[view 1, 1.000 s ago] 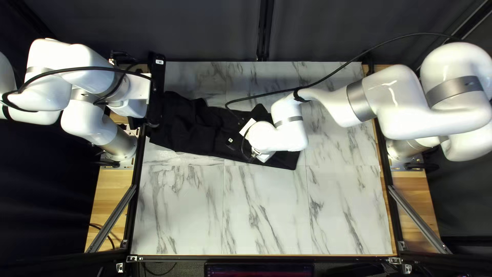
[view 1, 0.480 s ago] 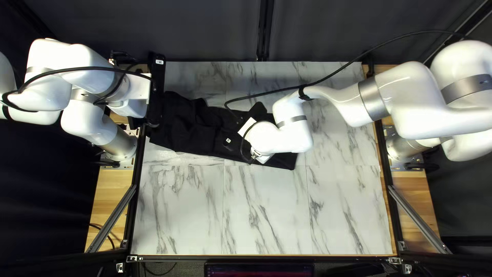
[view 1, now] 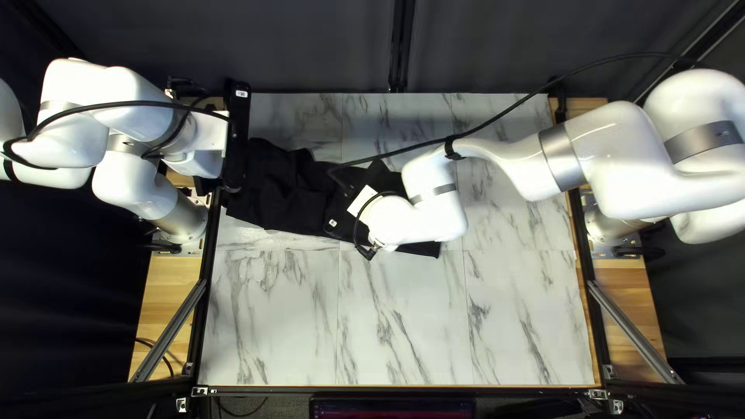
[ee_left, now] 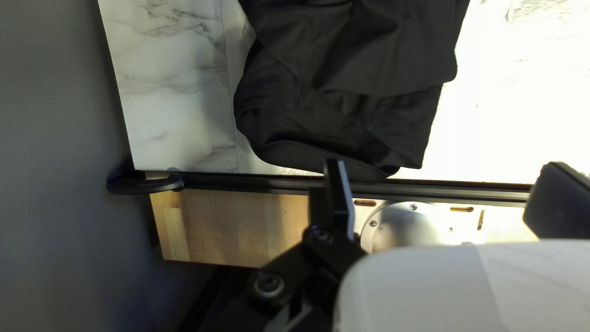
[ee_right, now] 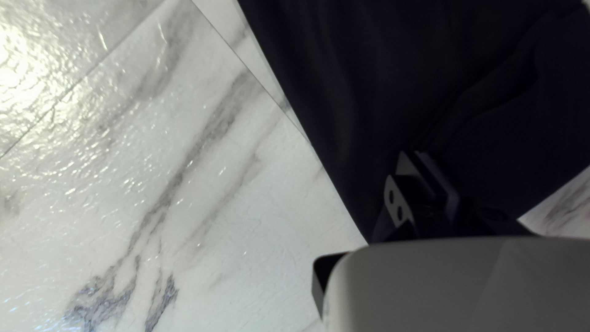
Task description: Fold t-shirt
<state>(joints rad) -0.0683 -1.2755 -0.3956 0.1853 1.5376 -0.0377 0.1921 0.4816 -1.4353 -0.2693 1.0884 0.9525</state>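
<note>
The black t-shirt (view 1: 291, 190) lies rumpled across the upper half of the table, longer from side to side. In the top left view my left gripper (view 1: 237, 136) is raised over its left end. In the left wrist view the left gripper (ee_left: 444, 166) has its fingers wide apart, with the shirt (ee_left: 344, 92) ahead, not between them. My right gripper (view 1: 338, 221) is over the shirt's right part, fingertips hidden by the arm. In the right wrist view the right gripper (ee_right: 415, 161) has closely spaced fingers pinching the dark cloth (ee_right: 350, 110) beside a raised fold.
Marble-patterned table surface (view 1: 403, 318) shows in front of the shirt. My right arm (view 1: 543, 155) reaches across the right side with its cable looping above. A black rail (ee_left: 258, 182) edges the table near the left gripper, beside wooden board (ee_left: 233, 227).
My right gripper has shifted left and slightly toward the near edge. The shirt's right end and upper bump have moved a little left with it. The left arm has stayed still.
</note>
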